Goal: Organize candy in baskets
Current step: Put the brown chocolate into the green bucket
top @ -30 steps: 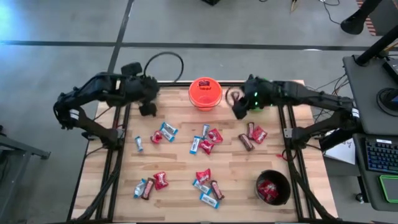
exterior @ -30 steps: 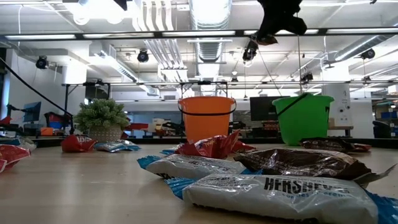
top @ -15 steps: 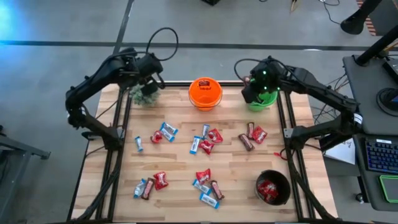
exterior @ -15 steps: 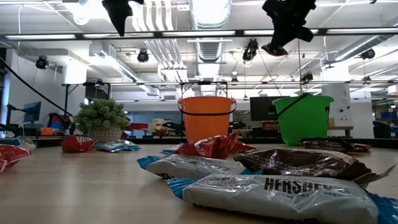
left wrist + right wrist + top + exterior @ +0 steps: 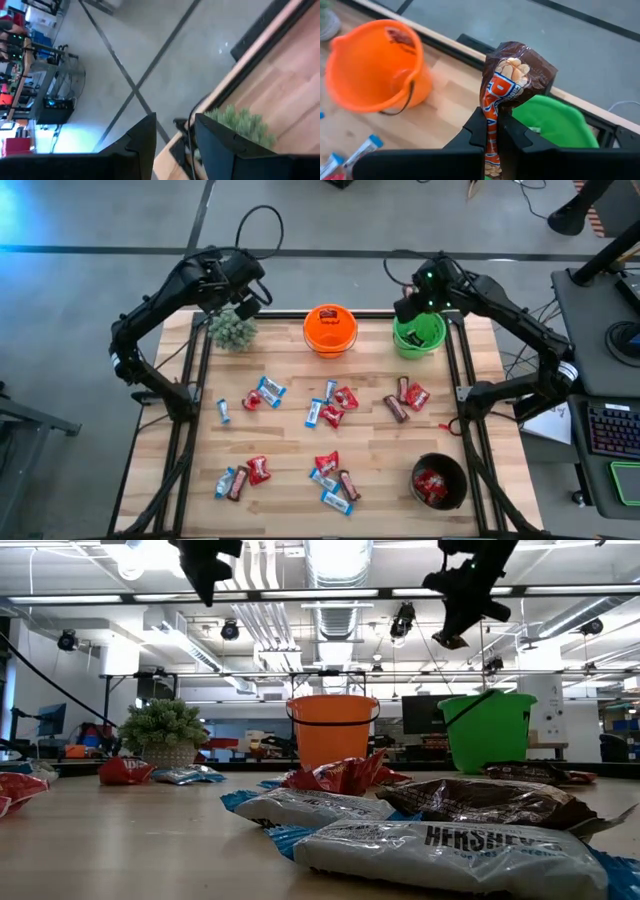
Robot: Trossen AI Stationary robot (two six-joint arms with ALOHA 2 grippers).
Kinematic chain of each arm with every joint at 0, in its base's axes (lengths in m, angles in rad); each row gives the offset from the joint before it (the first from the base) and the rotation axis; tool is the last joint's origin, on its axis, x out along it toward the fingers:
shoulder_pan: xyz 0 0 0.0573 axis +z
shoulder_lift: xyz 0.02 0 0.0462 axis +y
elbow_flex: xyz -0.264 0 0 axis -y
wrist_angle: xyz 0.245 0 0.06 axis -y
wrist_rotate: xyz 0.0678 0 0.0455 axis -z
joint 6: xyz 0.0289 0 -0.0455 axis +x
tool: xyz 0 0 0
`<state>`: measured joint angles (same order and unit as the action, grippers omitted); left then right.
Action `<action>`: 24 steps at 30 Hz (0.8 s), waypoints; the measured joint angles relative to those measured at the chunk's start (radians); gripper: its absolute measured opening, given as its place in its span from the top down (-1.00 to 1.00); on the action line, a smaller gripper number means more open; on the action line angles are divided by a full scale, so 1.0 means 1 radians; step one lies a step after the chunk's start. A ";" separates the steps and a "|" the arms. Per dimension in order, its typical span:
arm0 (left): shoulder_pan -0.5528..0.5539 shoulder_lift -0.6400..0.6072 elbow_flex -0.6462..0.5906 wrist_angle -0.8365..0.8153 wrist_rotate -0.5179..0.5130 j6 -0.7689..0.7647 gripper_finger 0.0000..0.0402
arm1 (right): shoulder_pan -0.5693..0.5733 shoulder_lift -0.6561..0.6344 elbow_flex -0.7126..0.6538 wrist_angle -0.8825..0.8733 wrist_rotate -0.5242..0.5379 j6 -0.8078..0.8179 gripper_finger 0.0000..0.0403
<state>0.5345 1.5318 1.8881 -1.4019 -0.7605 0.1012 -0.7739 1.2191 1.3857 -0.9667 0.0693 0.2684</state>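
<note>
Wooden bench (image 5: 380,460) from above: scattered candy (image 5: 330,405), right end effector (image 5: 408,308) over the green basket (image 5: 420,338). Low view: orange basket (image 5: 332,730) beside it. Right wrist: it pinches a brown candy bar (image 5: 507,95). Left wrist: left end effector (image 5: 175,145) parted, empty, above the potted plant (image 5: 242,125).

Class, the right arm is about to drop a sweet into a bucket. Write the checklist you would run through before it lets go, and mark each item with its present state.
1. Right gripper shut on the brown candy bar: ok.
2. Bar held above the green bucket, near its rim: ok in the high view; exact centring cannot tell.
3. Green bucket upright on the table: ok.
4. Orange bucket off to the side, out of the drop path: ok.
5. Left gripper away by the potted plant, holding nothing: ok.
6. Room left inside the green bucket: cannot tell.
</note>
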 joint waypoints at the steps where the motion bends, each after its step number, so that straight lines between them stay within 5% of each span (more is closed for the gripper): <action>1: 0.005 0.000 0.000 0.027 0.000 0.009 0.42 | -0.011 0.008 0.000 0.008 0.000 0.000 0.94; 13: 0.080 0.000 0.000 0.204 0.001 0.037 0.42 | -0.125 0.076 0.023 0.046 -0.096 -0.045 0.94; 24: 0.099 0.001 0.000 0.205 0.094 0.037 0.42 | -0.143 0.079 0.095 -0.271 -0.099 0.031 0.94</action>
<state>0.6331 1.5326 1.8881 -1.1965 -0.6662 0.1380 -0.9173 1.2986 1.4803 -1.2378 -0.0294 0.2996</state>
